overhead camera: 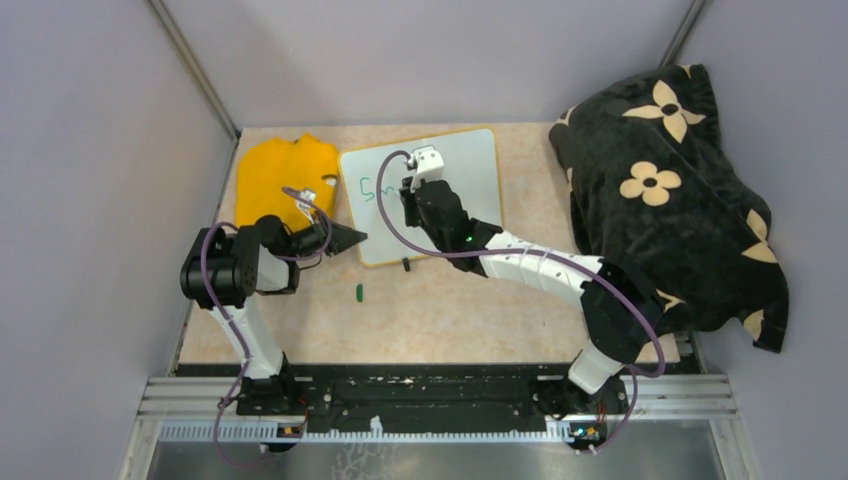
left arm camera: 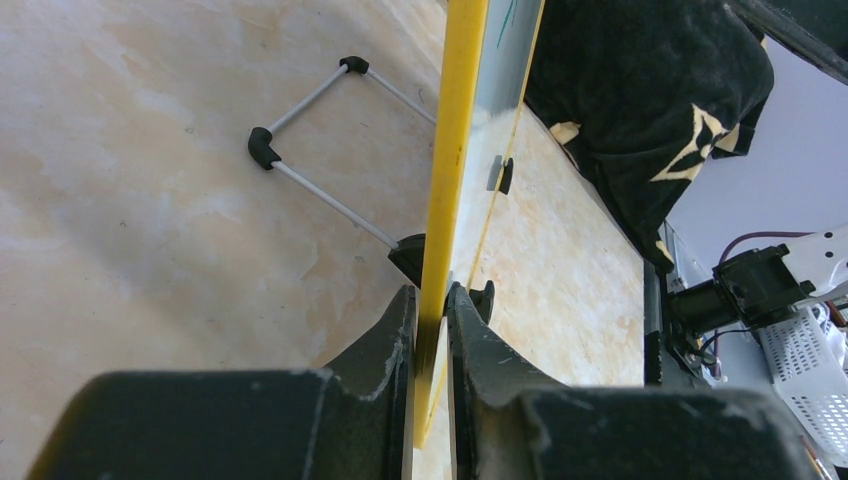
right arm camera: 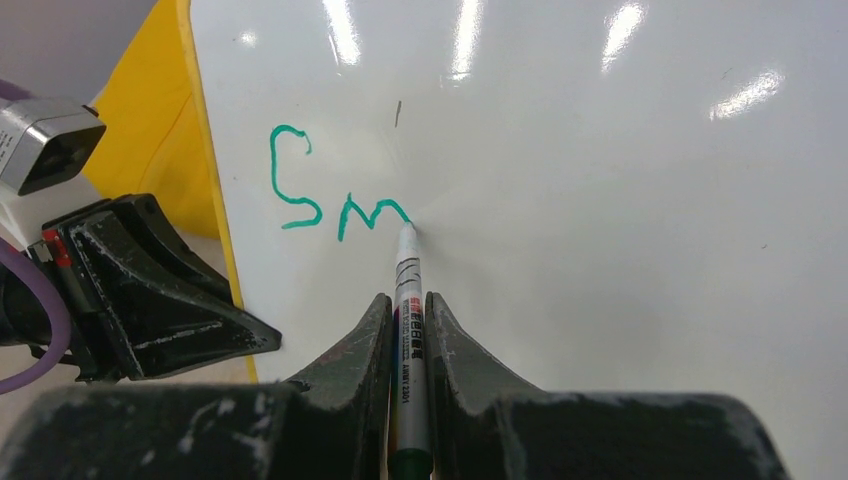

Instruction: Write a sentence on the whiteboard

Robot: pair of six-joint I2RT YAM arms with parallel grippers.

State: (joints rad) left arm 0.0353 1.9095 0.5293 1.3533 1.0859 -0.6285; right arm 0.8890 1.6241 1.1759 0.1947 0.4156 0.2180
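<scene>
Right gripper (right arm camera: 408,300) is closed narrowly on a green marker (right arm camera: 408,265). The pen runs straight out between the jaws, and its tip presses on the whiteboard (right arm camera: 600,250) at the end of the last green stroke. Left gripper (left arm camera: 430,315) is pinched shut on the whiteboard's left edge near the front corner, with the thin frame between both jaws.

The whiteboard's long axis runs across the table (overhead camera: 450,300) from left to right, its right end set a little farther back in the top view. Of the sentence (right arm camera: 335,190), only "Sm" is there, near the whiteboard's left edge and reading along the long axis toward the right edge. A yellow cloth (overhead camera: 275,175) lies right beside the whiteboard's left edge, and a black flowered blanket (overhead camera: 670,190) is heaped off its right edge. A small green object (overhead camera: 358,292) lies just in front of the whiteboard's front-left corner.

Only the right wrist view shows the letters clearly and the tip touching; in the top view the right arm (overhead camera: 530,262) covers only the end of the writing. Only the left wrist view sees the whiteboard edge-on, with a grey wire stand (left arm camera: 262,148) with black corners behind its back face. How steeply the whiteboard leans I cannot tell
</scene>
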